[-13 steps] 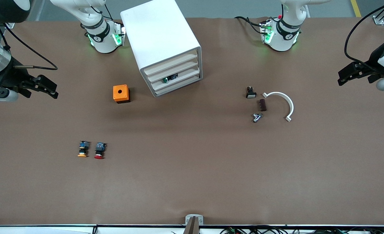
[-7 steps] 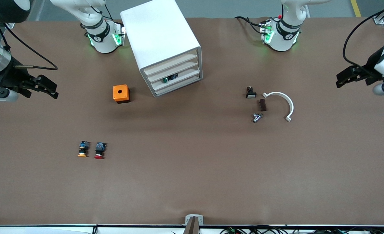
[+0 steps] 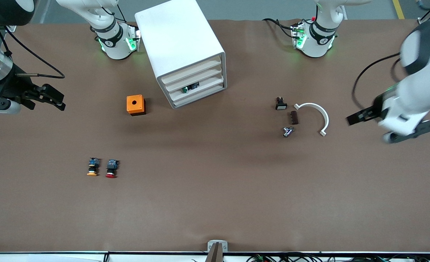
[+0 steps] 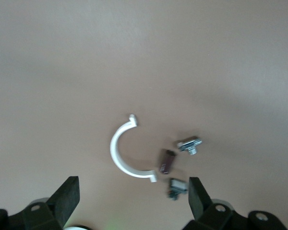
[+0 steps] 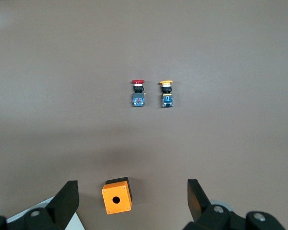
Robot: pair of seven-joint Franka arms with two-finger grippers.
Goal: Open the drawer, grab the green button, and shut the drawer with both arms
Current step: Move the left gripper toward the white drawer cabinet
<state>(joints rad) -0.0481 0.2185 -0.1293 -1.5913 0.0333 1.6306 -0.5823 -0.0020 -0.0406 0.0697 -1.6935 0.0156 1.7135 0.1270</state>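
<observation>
Nearest the front camera, nearer than the cabinet (image 3: 185,51), sit the orange-capped (image 3: 92,167) and red-capped buttons (image 3: 111,169). Left gripper (image 3: 355,118) hangs fingers wide over the table's left-arm end; right gripper (image 3: 56,100) waits, fingers wide. The button (image 3: 188,87) (green cap) lies in the cabinet's third drawer (image 3: 200,90).

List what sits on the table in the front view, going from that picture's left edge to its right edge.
Orange-capped button → red-capped button → orange box → cabinet → white-faced switch → metal fitting → white curved clamp.
</observation>
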